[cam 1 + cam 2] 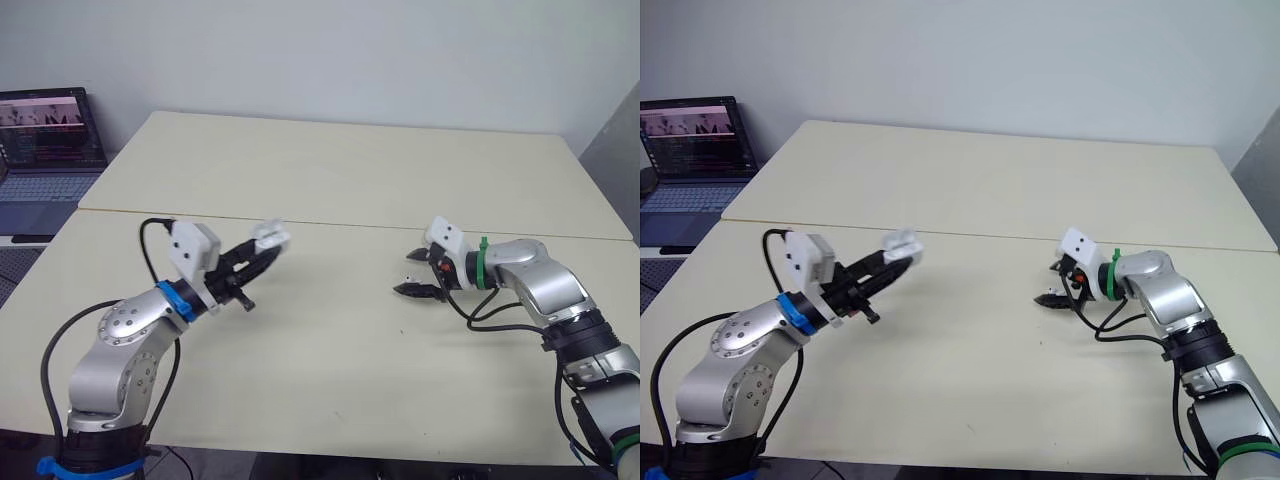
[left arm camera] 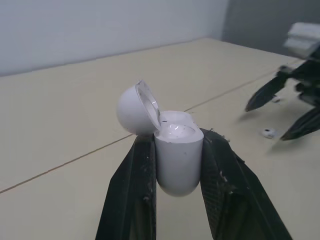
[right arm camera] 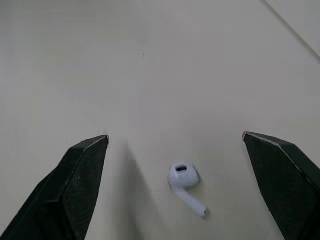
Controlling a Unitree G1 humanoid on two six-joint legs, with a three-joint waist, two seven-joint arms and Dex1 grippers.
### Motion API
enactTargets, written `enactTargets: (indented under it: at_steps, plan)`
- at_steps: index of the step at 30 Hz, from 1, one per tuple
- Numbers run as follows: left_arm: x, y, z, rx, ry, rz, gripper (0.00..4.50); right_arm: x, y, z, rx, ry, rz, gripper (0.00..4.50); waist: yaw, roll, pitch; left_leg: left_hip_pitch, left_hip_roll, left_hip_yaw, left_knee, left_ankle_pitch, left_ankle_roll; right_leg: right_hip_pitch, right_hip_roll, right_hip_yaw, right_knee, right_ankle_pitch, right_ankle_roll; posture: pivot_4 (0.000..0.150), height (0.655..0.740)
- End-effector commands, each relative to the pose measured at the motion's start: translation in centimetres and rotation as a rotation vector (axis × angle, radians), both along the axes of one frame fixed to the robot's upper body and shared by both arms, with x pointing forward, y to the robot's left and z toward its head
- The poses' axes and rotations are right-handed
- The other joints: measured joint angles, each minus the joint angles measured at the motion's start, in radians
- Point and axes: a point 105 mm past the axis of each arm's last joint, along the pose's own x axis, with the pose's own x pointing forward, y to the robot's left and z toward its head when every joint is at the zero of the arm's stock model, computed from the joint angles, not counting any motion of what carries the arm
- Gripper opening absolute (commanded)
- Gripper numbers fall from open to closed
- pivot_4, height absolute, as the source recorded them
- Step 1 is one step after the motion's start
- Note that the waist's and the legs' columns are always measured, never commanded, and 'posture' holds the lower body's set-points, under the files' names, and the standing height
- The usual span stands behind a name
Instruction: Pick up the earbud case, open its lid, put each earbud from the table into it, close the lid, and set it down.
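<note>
R: right gripper [image 3: 175, 136] spread wide, straddling small white stemmed earbud [image 3: 182, 182] on cream table [image 1: 350, 170], nearer right edge | L: left gripper [image 2: 178, 136] pinching glossy white earbud case [image 2: 177, 165] aloft, lid [image 2: 134, 110] open | TIP: centre over bud's head, close gently; it may skid

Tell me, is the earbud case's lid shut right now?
No, the lid stands hinged back off the earbud case, leaving its top open while the left gripper clamps the body.

One earbud case [image 2: 177, 160], two earbuds [image 3: 183, 182] on the table [image 1: 330, 170], one laptop [image 1: 45, 130].
</note>
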Motion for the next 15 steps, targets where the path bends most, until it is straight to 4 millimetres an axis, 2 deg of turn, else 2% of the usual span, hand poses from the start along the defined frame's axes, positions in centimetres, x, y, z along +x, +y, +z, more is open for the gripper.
enactTargets:
  at_steps: [1,13,15]
  plan:
    - [-1.1,-1.4,0.8,0.026,-0.055,-0.081,0.79,0.5,-1.0,0.9,-0.087,-0.056,0.060,4.48,-0.001,0.000,0.000,0.000,0.000,0.000,0.000,0.000,0.000,0.000,0.000,0.000,0.000,0.000,0.000,0.150,0.7400]
    - [-2.1,-2.2,-0.5,0.092,-0.083,-0.155,0.79,0.9,0.3,0.2,-0.090,-0.032,0.117,4.48,-0.004,0.000,0.000,0.001,0.001,-0.001,0.000,0.000,0.000,0.001,0.001,0.000,0.000,0.000,-0.001,0.150,0.7400]
    - [-2.3,-2.4,-0.6,0.088,-0.079,-0.164,0.79,0.9,-0.1,-0.3,-0.125,-0.028,0.126,4.13,-0.004,0.000,0.000,0.001,0.001,-0.001,0.000,0.000,0.000,0.001,0.001,0.000,0.000,0.000,-0.001,0.150,0.7400]
